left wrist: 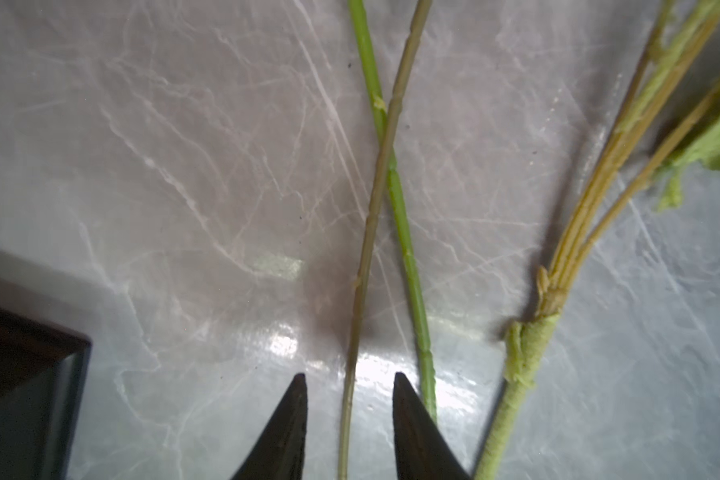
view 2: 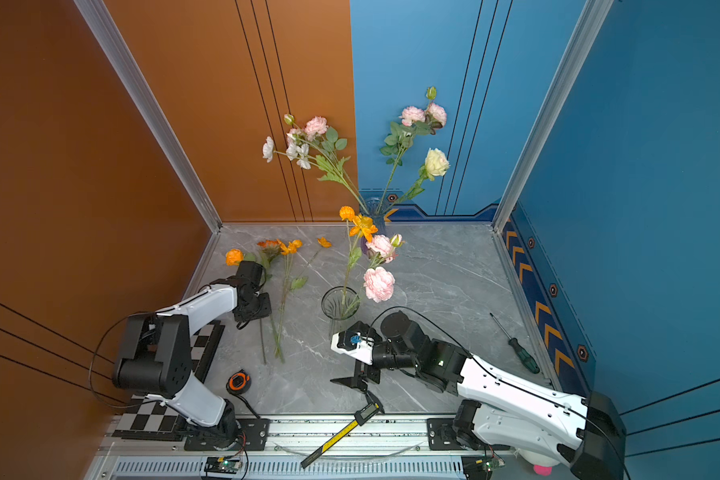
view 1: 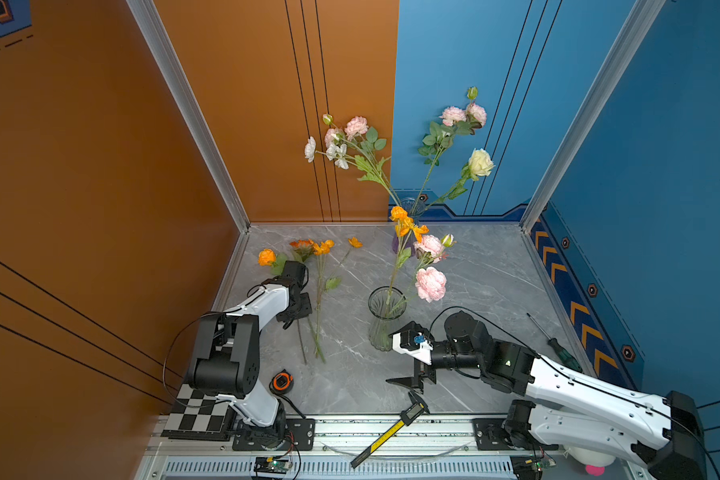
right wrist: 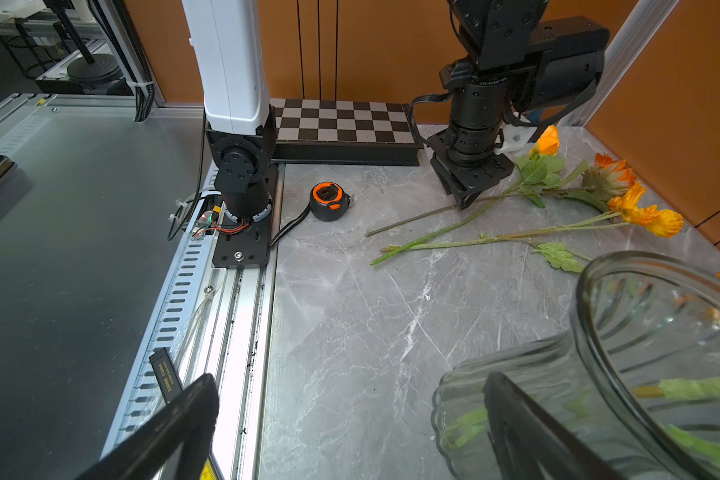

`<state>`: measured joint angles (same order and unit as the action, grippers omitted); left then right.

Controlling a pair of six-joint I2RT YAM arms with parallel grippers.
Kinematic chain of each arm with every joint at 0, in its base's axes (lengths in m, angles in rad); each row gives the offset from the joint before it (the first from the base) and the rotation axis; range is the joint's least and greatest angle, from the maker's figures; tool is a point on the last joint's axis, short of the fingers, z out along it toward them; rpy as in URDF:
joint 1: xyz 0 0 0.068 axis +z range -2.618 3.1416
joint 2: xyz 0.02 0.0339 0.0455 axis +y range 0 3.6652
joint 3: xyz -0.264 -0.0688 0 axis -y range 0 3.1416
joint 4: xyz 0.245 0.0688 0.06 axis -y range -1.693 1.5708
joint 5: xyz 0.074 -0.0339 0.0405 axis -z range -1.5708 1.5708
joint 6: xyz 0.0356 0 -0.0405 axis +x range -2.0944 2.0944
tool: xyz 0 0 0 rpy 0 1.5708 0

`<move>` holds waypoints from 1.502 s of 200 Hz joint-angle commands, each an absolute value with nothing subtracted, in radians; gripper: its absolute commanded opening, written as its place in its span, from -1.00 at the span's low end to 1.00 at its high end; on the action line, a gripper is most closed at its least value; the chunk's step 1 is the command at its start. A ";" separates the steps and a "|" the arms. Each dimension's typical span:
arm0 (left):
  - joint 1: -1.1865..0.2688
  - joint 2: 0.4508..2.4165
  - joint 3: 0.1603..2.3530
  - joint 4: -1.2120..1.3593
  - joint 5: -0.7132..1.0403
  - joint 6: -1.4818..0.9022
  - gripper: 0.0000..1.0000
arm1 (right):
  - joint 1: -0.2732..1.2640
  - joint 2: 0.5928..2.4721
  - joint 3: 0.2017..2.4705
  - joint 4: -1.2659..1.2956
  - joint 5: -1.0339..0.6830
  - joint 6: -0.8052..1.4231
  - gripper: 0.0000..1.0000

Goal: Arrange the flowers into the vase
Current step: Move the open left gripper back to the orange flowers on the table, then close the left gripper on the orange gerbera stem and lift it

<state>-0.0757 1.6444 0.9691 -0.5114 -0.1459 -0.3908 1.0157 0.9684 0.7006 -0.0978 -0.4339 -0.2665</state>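
You are looking at a grey marbled table point(view 1: 474, 291) where the flowers point(view 1: 323, 247) are lying near its left edge: long green stems, orange blooms pointing toward the back wall. Pink and orange ones are already standing in the clear ribbed vase point(view 1: 381, 332) mid-table, with bare tabletop spreading to its right. Your right gripper point(right wrist: 350, 378) is gaping wide just beside the vase. Your left gripper point(left wrist: 348, 376) is straddling one thin stem point(left wrist: 364, 249), jaws narrow, not touching it.

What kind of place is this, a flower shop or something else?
Probably a robot lab test booth, not a shop: a left arm and right arm bolted to a metal rail, a checkerboard panel by the left base, a caliper and tape measure.
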 commanded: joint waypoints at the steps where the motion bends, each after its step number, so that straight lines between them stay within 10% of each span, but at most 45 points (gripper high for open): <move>1: -0.059 1.669 1.011 -0.505 -0.135 -0.363 -0.33 | 1.022 0.973 0.730 -0.121 -0.439 -0.287 1.00; 109: -0.035 1.787 1.072 -0.490 -0.082 -0.347 -0.59 | 1.017 0.954 0.718 -0.108 -0.448 -0.285 1.00; 149: -0.031 1.756 1.052 -0.492 -0.058 -0.327 -1.00 | 1.015 0.954 0.716 -0.105 -0.447 -0.285 1.00; 300: -0.128 1.035 0.933 -0.551 -0.053 -0.383 -1.00 | 1.025 0.769 0.724 -0.205 0.045 0.090 1.00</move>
<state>-0.0841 1.1206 0.9138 -0.5201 -0.0345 -0.3607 1.0164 0.8158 0.7177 -0.1516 -0.0704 -0.0433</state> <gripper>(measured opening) 0.055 0.998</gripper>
